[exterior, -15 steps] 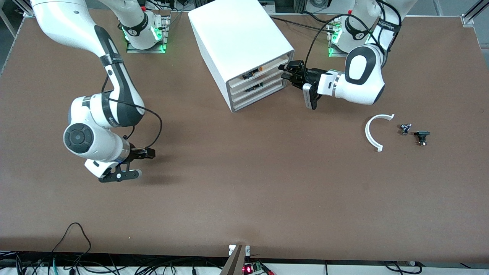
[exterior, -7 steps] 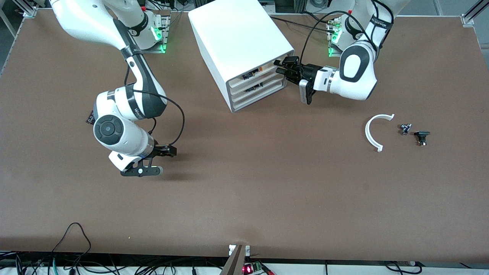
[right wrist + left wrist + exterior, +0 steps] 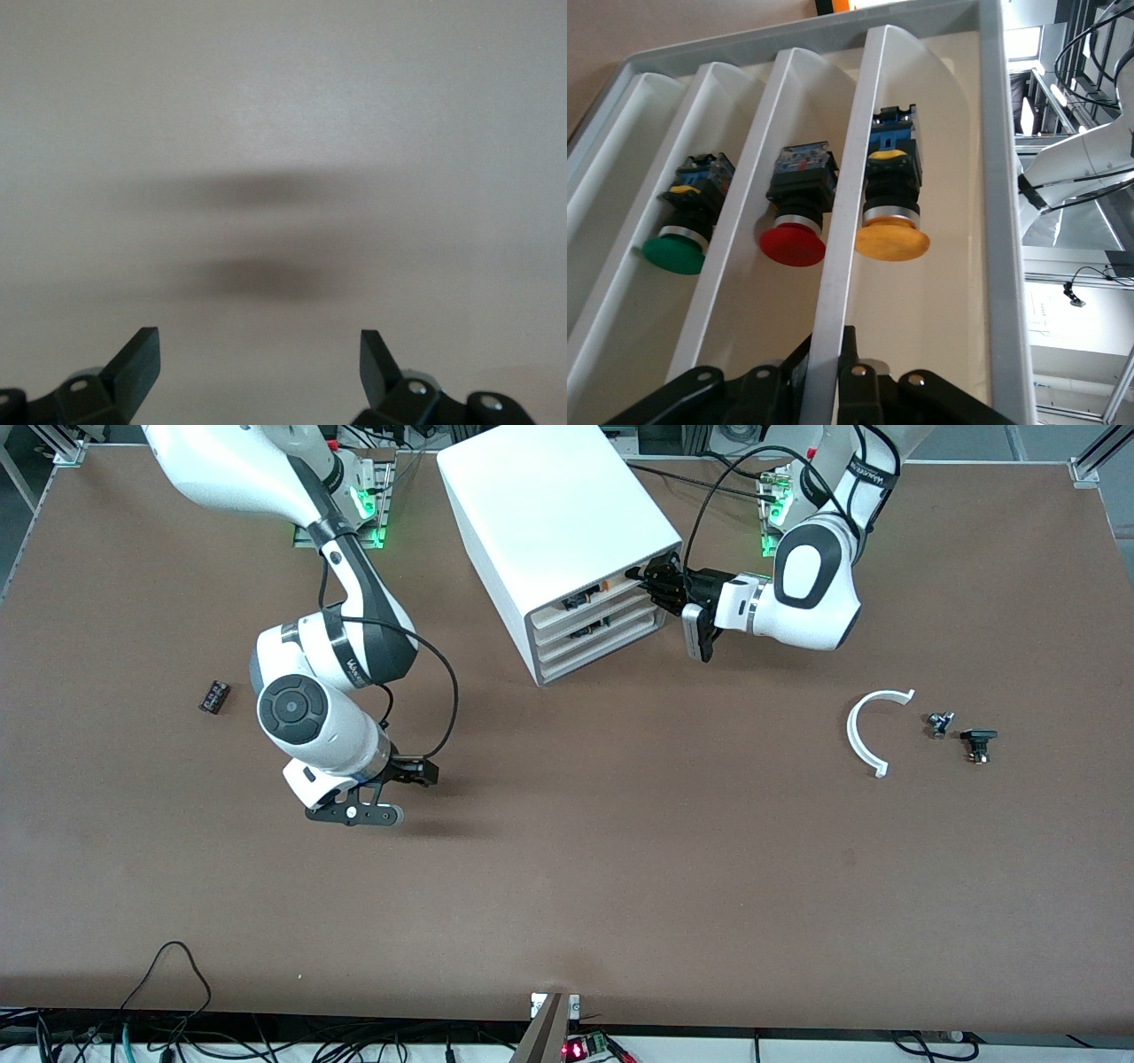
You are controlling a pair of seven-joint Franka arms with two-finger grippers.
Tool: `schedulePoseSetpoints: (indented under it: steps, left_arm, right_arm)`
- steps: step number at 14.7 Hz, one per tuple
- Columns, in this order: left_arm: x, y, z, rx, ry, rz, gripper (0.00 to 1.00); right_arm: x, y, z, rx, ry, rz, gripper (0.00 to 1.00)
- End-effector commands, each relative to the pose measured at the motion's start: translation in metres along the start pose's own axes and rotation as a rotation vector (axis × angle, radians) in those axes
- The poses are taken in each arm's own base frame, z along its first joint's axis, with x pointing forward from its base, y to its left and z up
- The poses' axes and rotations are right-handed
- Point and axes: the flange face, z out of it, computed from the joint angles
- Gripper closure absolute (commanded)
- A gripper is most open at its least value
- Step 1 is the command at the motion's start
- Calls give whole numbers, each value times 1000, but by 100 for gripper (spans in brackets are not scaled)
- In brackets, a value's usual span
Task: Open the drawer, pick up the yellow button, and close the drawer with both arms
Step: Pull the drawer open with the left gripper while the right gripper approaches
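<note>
The big white cabinet (image 3: 549, 505) stands near the arms' bases, its four drawers facing the front camera. The drawer (image 3: 595, 592) is the top one. My left gripper (image 3: 640, 576) is at its front, at the corner toward the left arm's end. In the left wrist view my left gripper (image 3: 824, 341) is shut on the drawer's curved front lip (image 3: 855, 186), one finger on each side. The button (image 3: 892, 241), orange cap over a black and blue body, lies in that drawer. My right gripper (image 3: 400, 790) hovers open and empty over bare table; its fingertips (image 3: 142, 354) stand wide apart.
A red button (image 3: 794, 243) and a green button (image 3: 674, 250) lie in the two middle drawers. A white arc piece (image 3: 864, 735) and two small black parts (image 3: 939, 724) (image 3: 977, 742) lie toward the left arm's end. Another small black part (image 3: 213, 695) lies toward the right arm's end.
My left gripper has moved in onto the top drawer's front lip. My right arm has swung toward the table's middle, uncovering the small black part beside it.
</note>
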Motion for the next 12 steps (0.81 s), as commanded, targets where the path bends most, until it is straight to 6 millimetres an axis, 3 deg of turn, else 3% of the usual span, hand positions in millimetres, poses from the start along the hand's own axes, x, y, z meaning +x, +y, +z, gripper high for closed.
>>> schedulePoseSetpoints:
  steps: [1,5,9,12]
  left_arm:
    - [1,1,-7,10,28,18,100]
    - [16,1,-26,25,41,36,100]
    - [35,-28,-72,101,-5,72,100]
    - [63,-51,-114,155,-33,115,100]
  right_arm:
    - [-4,-12,-15,18,15,42,0]
    - [-16,-38,-19,22,23,116,0]
    - [-18,-51,-31,35,36,190,0]
    - [-32,-81,-45,52,52,301,0]
